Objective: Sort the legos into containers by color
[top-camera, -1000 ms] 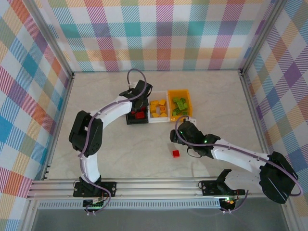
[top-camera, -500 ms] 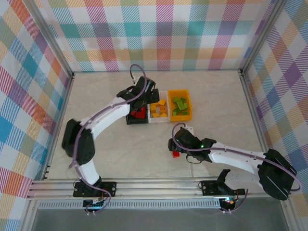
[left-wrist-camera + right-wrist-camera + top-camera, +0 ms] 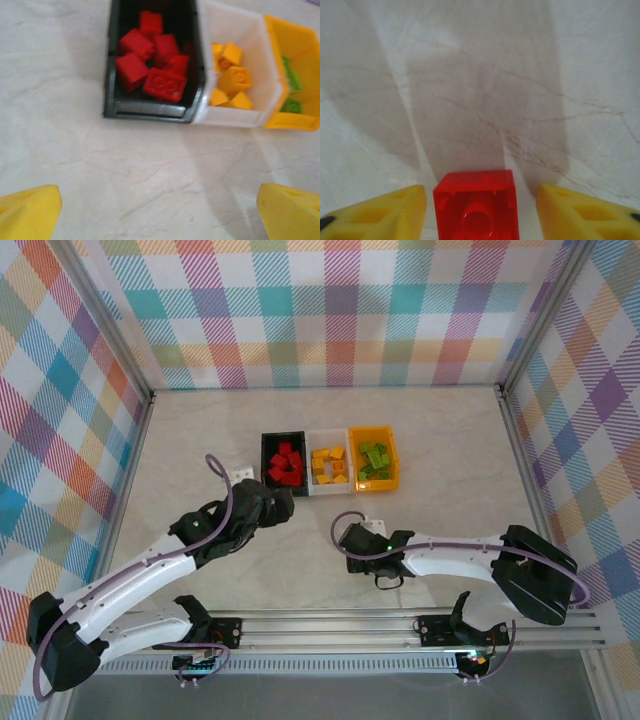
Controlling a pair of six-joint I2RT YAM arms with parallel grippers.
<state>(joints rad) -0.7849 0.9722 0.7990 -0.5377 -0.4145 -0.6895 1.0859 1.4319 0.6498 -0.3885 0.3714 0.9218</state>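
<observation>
The right jaws stood spread around a red brick (image 3: 475,210) on the counter (image 3: 485,90), not yet pinching it. The brick lay between the fingers (image 3: 380,212), close to one and with a wider gap to the other. The left jaws were spread wide and empty, with the black bin (image 3: 150,111) of red bricks (image 3: 162,85) just ahead of them and the white bin (image 3: 230,116) beside it.

Closing off-centre, the nearer finger would likely touch first and nudge the brick slightly before the other met it. The left arm, high before the black bin, could crowd the delivery.
</observation>
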